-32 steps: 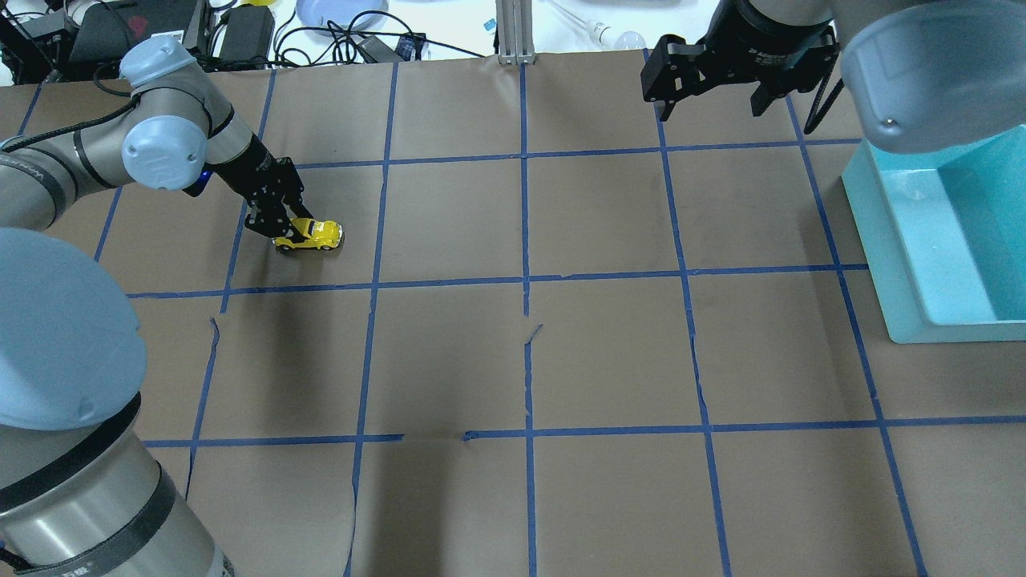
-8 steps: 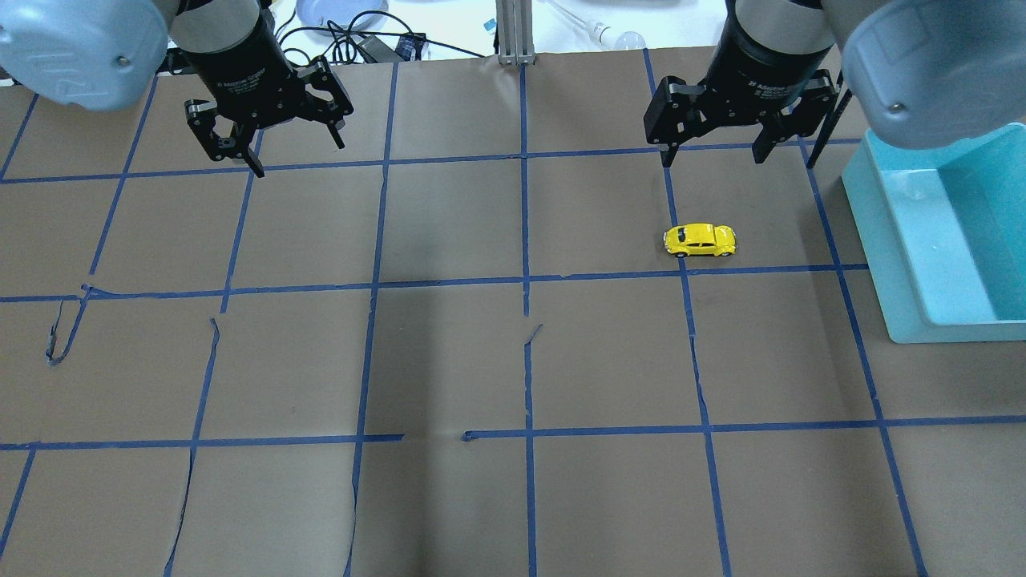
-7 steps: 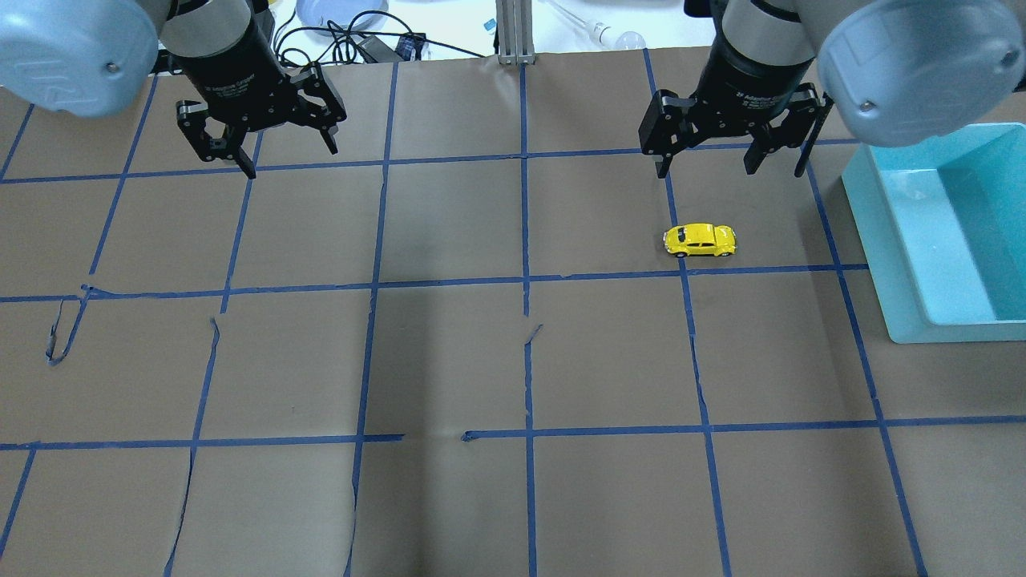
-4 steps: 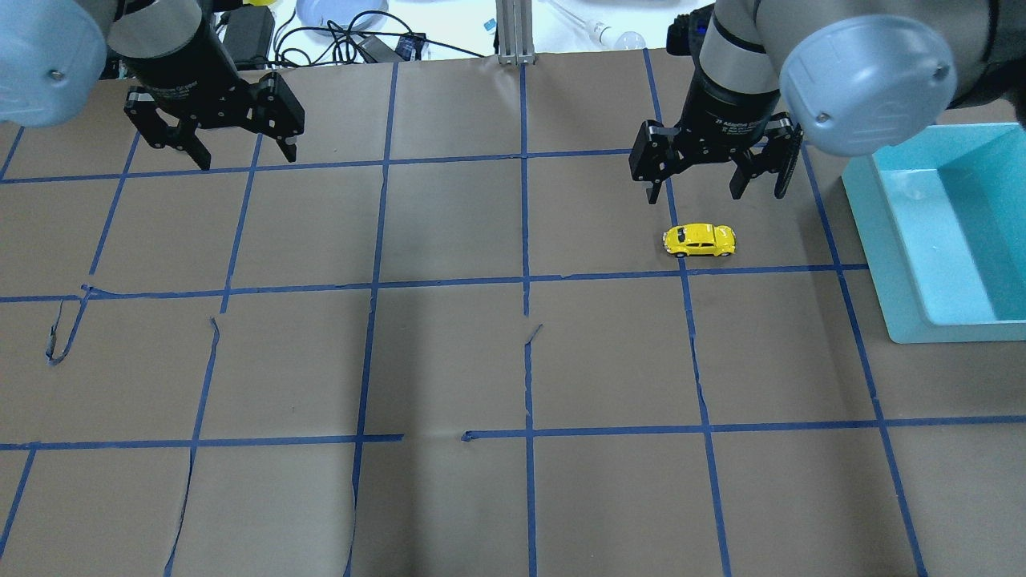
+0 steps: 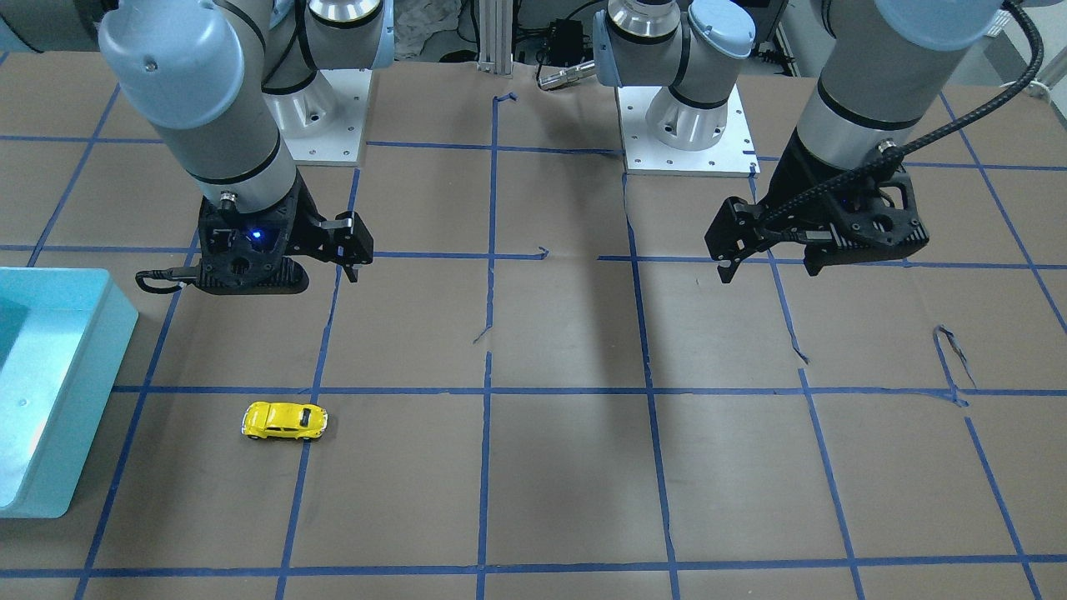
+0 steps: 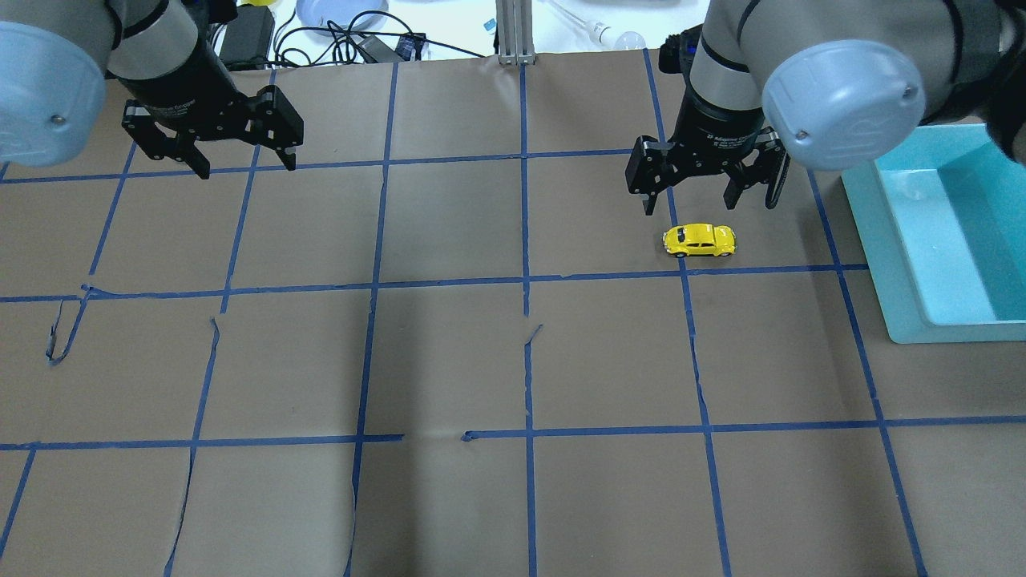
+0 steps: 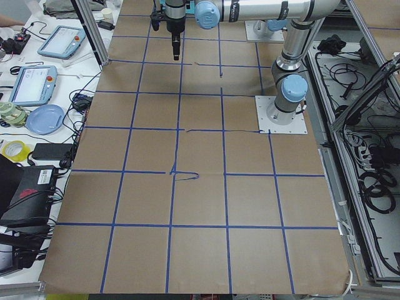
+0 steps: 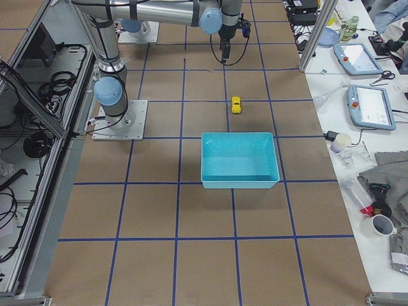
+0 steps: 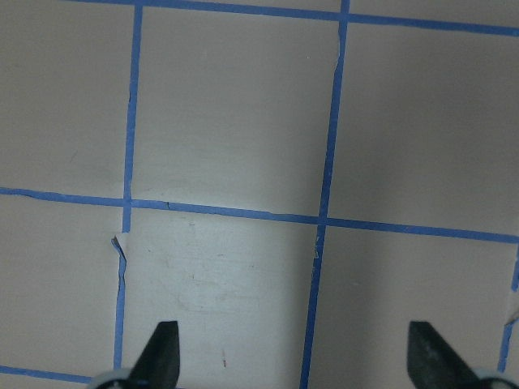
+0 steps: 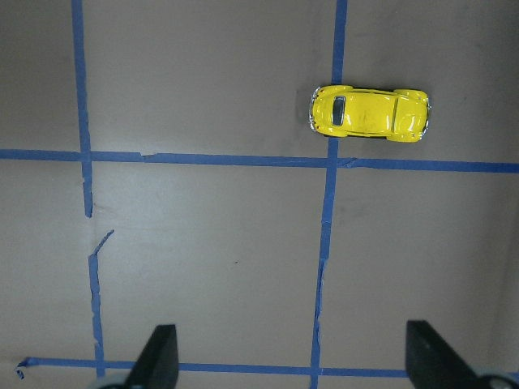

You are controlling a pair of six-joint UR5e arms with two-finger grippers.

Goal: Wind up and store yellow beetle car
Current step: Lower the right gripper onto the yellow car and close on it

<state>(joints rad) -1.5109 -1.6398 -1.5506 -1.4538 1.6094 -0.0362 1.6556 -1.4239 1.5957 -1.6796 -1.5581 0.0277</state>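
The yellow beetle car (image 6: 699,240) stands on its wheels on the brown paper, right of centre, close to a blue tape line. It also shows in the front-facing view (image 5: 284,421) and the right wrist view (image 10: 370,113). My right gripper (image 6: 689,204) is open and empty, hanging above the table just behind the car. In the right wrist view its fingertips (image 10: 162,344) are wide apart, and the car lies ahead of them and to the right. My left gripper (image 6: 244,167) is open and empty above the table's far left, well away from the car.
A turquoise bin (image 6: 906,256) stands on the table, a short way right of the car; it also shows in the front-facing view (image 5: 50,400). Blue tape lines grid the paper and are torn in places. Cables and gear lie beyond the far edge.
The left gripper has let go of the car, which now rests on the right side. The left arm has drawn back to the far left. The right gripper has moved closer to the car.
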